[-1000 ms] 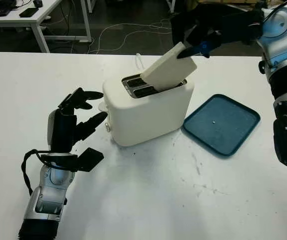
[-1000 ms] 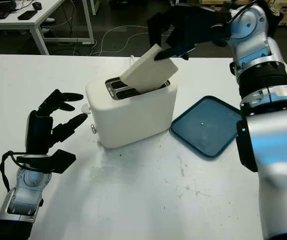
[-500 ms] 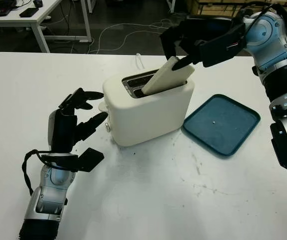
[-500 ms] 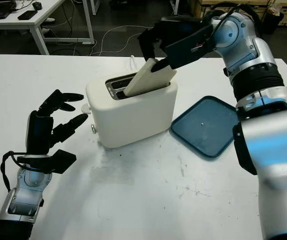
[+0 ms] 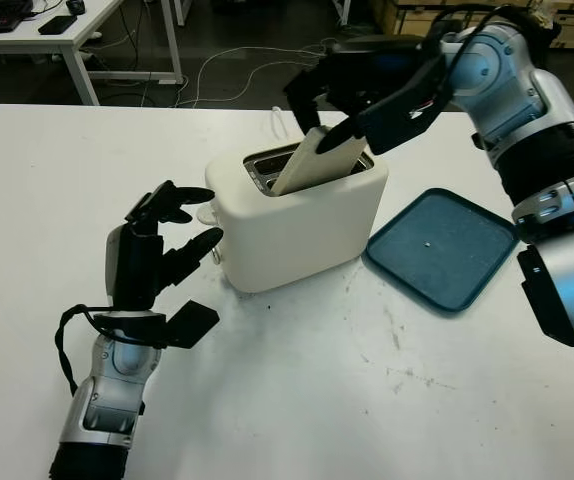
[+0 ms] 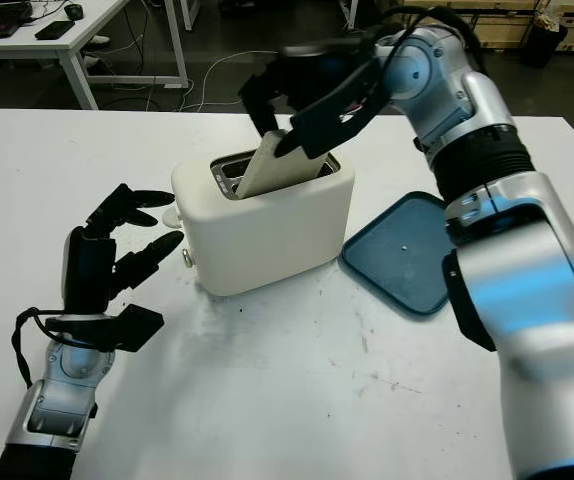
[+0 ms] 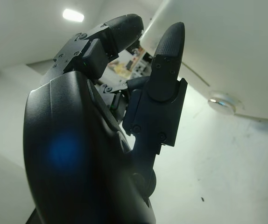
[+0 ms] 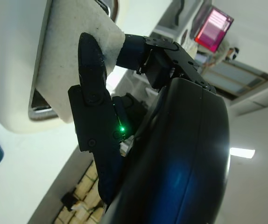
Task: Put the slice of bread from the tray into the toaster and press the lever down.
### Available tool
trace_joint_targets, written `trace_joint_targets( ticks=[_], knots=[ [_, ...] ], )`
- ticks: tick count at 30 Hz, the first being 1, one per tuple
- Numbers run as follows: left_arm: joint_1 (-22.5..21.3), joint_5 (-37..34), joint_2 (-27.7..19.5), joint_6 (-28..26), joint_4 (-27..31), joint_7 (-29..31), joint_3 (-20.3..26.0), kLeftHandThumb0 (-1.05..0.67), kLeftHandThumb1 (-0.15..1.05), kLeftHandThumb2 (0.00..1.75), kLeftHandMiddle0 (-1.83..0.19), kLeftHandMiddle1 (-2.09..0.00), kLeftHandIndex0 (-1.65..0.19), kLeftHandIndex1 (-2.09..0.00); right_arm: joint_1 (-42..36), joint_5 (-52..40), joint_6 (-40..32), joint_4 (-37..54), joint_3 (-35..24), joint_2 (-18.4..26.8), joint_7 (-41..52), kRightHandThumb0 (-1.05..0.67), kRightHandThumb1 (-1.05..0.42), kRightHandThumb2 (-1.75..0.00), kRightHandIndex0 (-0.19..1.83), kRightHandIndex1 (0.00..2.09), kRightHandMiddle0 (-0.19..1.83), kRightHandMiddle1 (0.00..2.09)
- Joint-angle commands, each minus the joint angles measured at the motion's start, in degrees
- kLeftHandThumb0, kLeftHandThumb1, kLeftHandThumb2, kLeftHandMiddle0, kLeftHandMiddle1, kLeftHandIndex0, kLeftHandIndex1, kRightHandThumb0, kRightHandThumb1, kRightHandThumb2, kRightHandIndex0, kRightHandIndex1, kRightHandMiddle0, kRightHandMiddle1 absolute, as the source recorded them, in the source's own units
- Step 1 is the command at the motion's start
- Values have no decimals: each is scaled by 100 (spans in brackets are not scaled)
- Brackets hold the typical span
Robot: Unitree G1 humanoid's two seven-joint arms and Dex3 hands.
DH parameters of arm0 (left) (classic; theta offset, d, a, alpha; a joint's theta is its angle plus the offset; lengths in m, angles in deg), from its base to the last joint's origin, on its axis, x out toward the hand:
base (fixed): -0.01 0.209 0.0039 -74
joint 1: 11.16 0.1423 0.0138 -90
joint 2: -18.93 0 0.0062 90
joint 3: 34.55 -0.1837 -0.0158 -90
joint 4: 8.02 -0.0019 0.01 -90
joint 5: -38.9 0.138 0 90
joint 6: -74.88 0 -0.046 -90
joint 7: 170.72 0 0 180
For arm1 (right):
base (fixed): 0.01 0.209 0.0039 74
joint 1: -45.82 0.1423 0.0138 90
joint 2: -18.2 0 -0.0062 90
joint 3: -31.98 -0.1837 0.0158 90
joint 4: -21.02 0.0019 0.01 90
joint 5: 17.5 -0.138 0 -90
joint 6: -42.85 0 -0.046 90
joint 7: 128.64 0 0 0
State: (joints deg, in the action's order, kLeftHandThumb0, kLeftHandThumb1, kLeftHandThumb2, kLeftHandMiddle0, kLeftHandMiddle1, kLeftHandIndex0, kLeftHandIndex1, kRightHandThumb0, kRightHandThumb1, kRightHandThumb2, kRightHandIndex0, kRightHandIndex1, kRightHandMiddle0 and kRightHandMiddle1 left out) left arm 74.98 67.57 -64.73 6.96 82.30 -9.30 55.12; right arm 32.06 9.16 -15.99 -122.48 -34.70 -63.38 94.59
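Nearest you, your left hand (image 5: 162,250) was open and holding nothing, beside the toaster's (image 5: 297,225) lever end. Past it, your right hand (image 5: 352,105) pinched the bread (image 5: 312,160), which had sunk from a steep tilt a second earlier partway into a slot. Farthest right, the tray (image 5: 445,248) sat bare. The lever was not yet pressed.

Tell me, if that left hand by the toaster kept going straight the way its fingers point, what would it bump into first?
Most likely the toaster. The open left hand sits just beside its lever end, fingers aimed at that white side wall, with nothing between them. Depth is hard to judge exactly.
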Motion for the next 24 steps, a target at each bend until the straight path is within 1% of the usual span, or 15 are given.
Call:
trace_joint_targets(
  ticks=[1, 6, 10, 12, 14, 15, 16, 17, 18, 19, 20, 21, 22, 24],
  knots=[
    [88, 45, 31, -43, 104, -81, -18, -37, 92, 1, -44, -135, -43, -90, 109, 160, 23, -12, 136, -43, -61, -42, -92, -24, 110, 175, 86, 175],
    [129, 30, 52, -14, 87, -133, -17, -35, 92, 1, -44, -135, -43, -89, 103, 585, 138, -31, 389, -4, -370, -41, -91, -19, 111, 175, 88, 175],
    [133, 12, 56, -16, 80, -127, -39, -35, 92, 1, -43, -136, -43, -89, 102, 675, 190, -77, 422, -10, -524, -42, -92, -21, 111, 175, 86, 175],
    [121, -13, 58, -18, 78, -104, -50, -34, 92, 1, -43, -136, -43, -88, 85, 675, 222, -95, 423, -23, -590, -46, -92, -22, 110, 175, 85, 175],
    [110, -34, 59, -15, 57, -94, -56, -35, 92, 1, -42, -136, -43, -89, 57, 565, 244, -129, 366, -45, -576, -59, -92, -15, 99, 175, 73, 171],
    [108, -31, 55, -16, 53, -97, -57, -35, 92, 2, -42, -137, -43, -89, 51, 501, 266, -155, 336, -54, -541, -63, -92, -10, 87, 173, 65, 159],
    [113, -18, 54, -37, 67, -98, -57, -35, 92, 2, -42, -137, -43, -90, 64, 460, 312, -191, 323, -49, -505, -67, -92, -8, 74, 160, 62, 144],
    [119, 1, 53, -70, 88, -96, -55, -35, 92, 2, -43, -137, -43, -90, 82, 459, 358, -221, 330, -38, -501, -70, -92, -7, 63, 135, 62, 125],
    [125, 34, 48, -106, 110, -101, -51, -36, 92, 2, -43, -137, -43, -90, 107, 504, 394, -228, 355, -17, -530, -72, -92, -6, 54, 121, 63, 103],
    [130, 47, 45, -130, 127, -101, -47, -37, 92, 2, -43, -137, -43, -90, 131, 555, 414, -229, 378, 3, -559, -76, -92, -5, 40, 103, 61, 73],
    [133, 38, 39, -137, 135, -93, -46, -37, 92, 2, -44, -136, -43, -90, 155, 593, 418, -224, 393, 20, -573, -77, -92, -5, 35, 92, 63, 51],
    [136, 17, 33, -134, 136, -82, -44, -37, 92, 2, -44, -136, -43, -90, 180, 622, 418, -214, 396, 39, -592, -78, -92, -5, 29, 84, 62, 36],
    [139, -4, 30, -133, 136, -72, -43, -37, 92, 2, -43, -135, -43, -90, 200, 633, 412, -202, 389, 51, -603, -79, -92, -4, 21, 77, 56, 23],
    [135, -24, 26, -135, 135, -59, -43, -36, 92, 2, -43, -135, -43, -90, 242, 595, 392, -179, 338, 69, -586, -80, -92, -4, 14, 73, 50, 14]
  ],
)
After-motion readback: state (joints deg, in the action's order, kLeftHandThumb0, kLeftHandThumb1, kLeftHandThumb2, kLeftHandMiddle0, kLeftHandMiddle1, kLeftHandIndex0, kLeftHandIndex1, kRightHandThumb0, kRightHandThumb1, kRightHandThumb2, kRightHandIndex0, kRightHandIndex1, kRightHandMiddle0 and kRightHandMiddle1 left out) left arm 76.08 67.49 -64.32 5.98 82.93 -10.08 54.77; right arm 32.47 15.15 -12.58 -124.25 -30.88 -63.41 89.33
